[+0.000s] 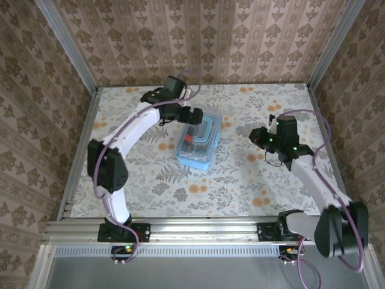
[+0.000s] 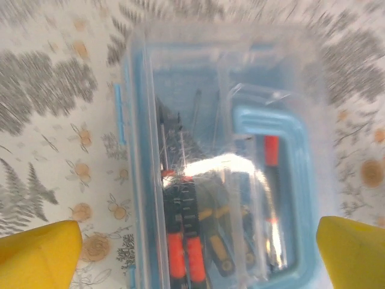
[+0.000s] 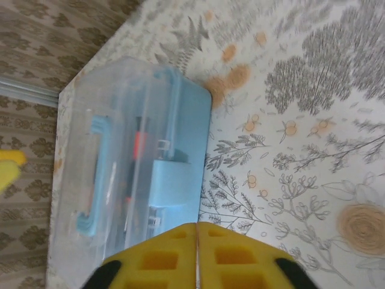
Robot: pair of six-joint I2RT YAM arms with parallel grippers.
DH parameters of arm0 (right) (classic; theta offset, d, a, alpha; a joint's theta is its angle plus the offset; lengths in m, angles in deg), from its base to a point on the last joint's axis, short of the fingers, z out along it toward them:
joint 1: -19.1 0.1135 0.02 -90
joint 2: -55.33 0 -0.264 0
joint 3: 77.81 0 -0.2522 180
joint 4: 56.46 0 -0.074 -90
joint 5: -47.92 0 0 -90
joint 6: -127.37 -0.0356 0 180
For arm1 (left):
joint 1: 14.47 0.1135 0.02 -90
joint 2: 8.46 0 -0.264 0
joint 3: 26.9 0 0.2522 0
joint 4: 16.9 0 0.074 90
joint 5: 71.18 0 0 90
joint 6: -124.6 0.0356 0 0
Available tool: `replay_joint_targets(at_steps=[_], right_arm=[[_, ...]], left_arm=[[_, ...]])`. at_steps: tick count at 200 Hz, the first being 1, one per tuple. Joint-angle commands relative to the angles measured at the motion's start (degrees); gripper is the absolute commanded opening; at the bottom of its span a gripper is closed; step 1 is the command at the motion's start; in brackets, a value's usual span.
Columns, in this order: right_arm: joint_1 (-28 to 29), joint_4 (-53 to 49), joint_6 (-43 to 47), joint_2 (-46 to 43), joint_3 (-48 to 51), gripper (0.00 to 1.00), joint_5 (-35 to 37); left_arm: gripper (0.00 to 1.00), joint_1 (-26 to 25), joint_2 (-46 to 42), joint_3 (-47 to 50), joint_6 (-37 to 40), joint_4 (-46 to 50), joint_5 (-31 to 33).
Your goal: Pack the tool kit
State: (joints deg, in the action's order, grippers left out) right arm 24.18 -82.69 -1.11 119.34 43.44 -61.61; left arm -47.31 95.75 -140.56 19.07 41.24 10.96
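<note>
Tool case and both arms, seen from above and from the wrists: the clear tool case point(image 1: 198, 139), with blue base and blue lid handle point(image 2: 296, 174), is lying lid-on near the middle of the floral table point(image 1: 252, 186); orange-gripped tools point(image 2: 180, 259) are showing through its lid. The left gripper point(image 1: 191, 115) is hovering over the case's far end, its jaws spread wide and touching nothing; the right gripper point(image 3: 197, 241) is hanging well to the right of the case, its jaws pressed together on nothing.
</note>
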Motion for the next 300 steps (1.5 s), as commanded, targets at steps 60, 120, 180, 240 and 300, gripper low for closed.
replay_joint_targets(at_steps=[60,120,180,240,300], right_arm=[[7.96,4.72,22.43,-20.61,6.92,1.0,19.92],[6.84,34.43,42.47,-16.83,26.3,1.0,28.31],[0.56,53.5,42.14,0.1,30.61,1.0,25.54],[-2.88,67.5,36.89,15.25,28.62,1.0,26.45],[-3.23,62.02,36.35,23.71,21.94,1.0,27.15]], left_arm=[[1.0,-8.08,-44.47,43.63,-4.8,-18.2,42.73],[1.0,-2.59,-59.56,87.85,23.46,-78.29,49.7],[1.0,13.21,-39.21,88.09,22.52,-93.27,36.39],[1.0,23.67,-28.91,82.12,19.75,-90.8,21.95],[1.0,27.79,-22.95,73.32,20.52,-81.45,14.7]])
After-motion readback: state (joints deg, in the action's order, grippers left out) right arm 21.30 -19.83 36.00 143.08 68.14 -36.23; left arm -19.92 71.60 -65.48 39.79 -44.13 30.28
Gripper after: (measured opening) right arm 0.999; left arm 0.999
